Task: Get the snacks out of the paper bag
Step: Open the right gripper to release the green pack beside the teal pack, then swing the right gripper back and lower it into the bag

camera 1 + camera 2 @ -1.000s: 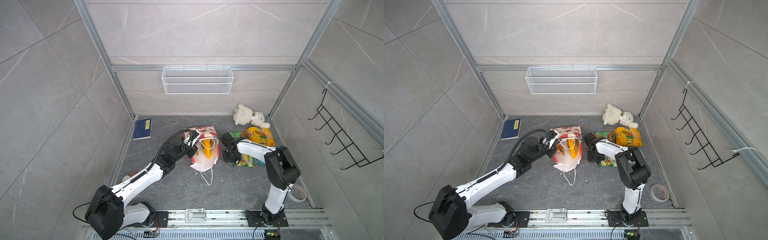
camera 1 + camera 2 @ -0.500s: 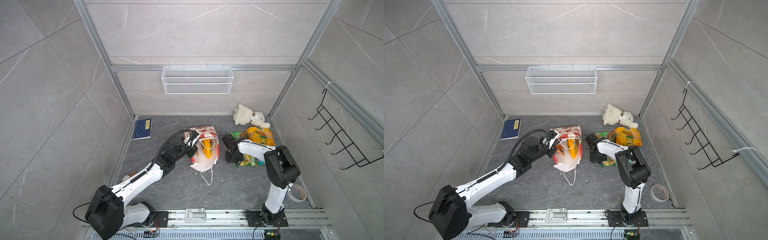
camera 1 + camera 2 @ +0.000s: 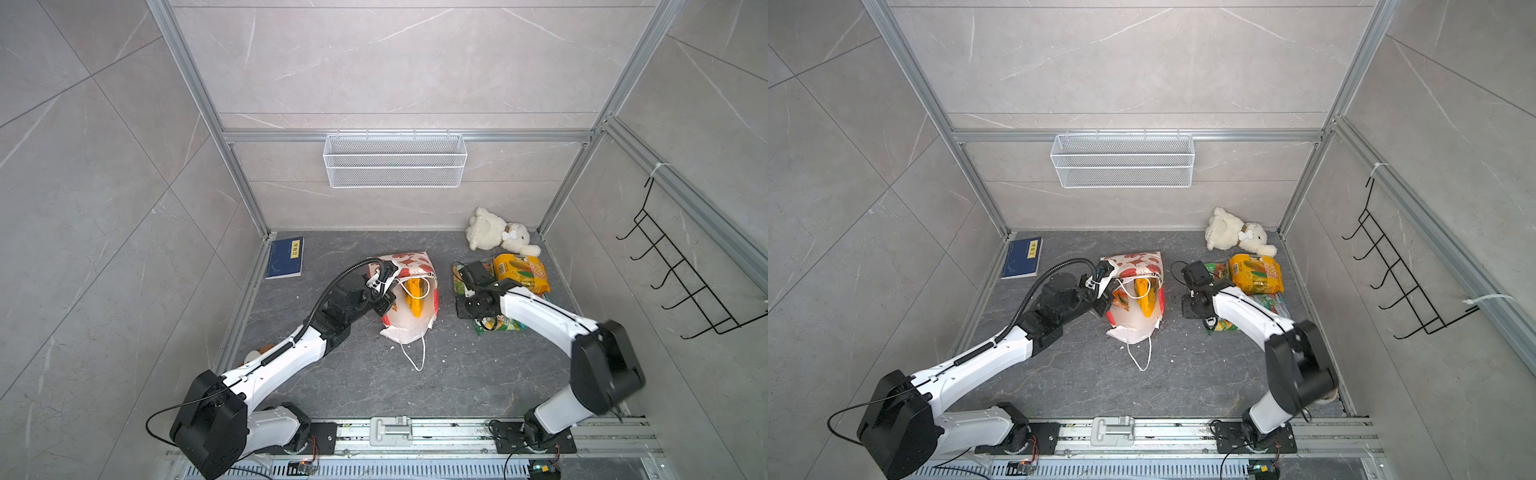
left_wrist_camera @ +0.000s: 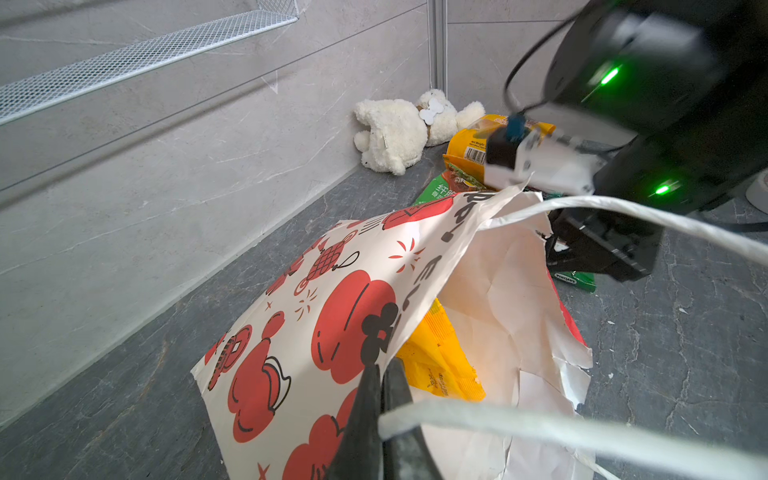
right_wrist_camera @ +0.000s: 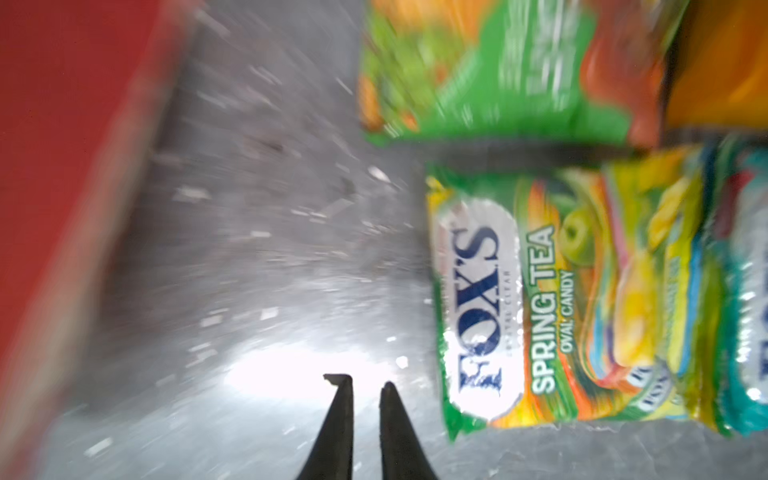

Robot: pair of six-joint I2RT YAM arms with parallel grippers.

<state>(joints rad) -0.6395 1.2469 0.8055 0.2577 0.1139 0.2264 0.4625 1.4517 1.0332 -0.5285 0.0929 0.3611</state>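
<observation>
One paper bag (image 3: 411, 266). Six snack packets: one corn packet (image 3: 521, 274), one green packet (image 5: 478, 70), one FOX'S Spring Tea packet (image 5: 540, 299), one second FOX'S packet (image 5: 748, 299), two orange packets (image 3: 1144, 293) inside the bag. One plush bear (image 3: 490, 235), one blue book (image 3: 286, 257), one wire basket (image 3: 395, 166), one hook rack (image 3: 685, 264).

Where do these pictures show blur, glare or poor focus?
Right wrist view: motion blur smears the green packet and paper bag; glare whitens the floor before the right gripper. Left wrist view: the near cord handle is unfocused. Both top views: evenly lit, but motion blur smears the right arm's elbow.

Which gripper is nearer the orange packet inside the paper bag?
Left: the left gripper pinches the paper bag rim beside the orange packet; right gripper is outside the bag.
</observation>
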